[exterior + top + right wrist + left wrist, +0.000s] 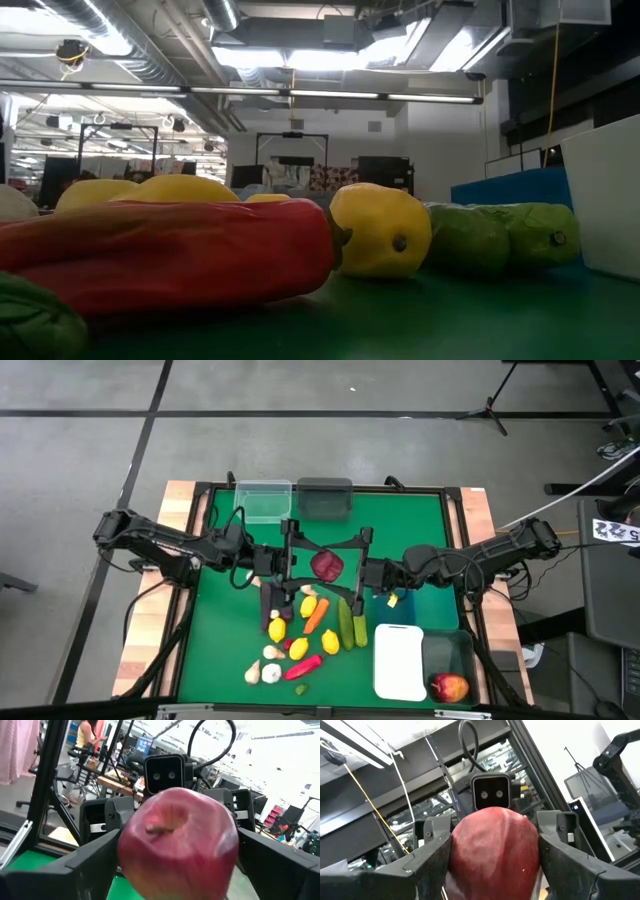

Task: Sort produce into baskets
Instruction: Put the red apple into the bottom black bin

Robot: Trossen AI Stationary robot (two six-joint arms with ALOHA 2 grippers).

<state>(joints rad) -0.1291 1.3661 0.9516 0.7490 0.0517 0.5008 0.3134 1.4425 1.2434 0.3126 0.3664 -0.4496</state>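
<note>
Above the pile [300, 635], both my grippers [327, 565] pinch one apple [327, 564]; most produce remains unsorted.

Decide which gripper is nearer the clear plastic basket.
Left. The left gripper sits off the near corner of the clear plastic basket; the right gripper, sharing the red apple with it, is farther right.

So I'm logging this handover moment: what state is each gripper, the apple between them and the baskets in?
left gripper: shut on the red apple.
right gripper: shut on the red apple.
red apple: held aloft between both grippers.
clear basket: upright, empty.
dark grey basket: upright, empty.
white basket: upright, empty.
dark translucent basket: upright, holding a second apple.
</note>
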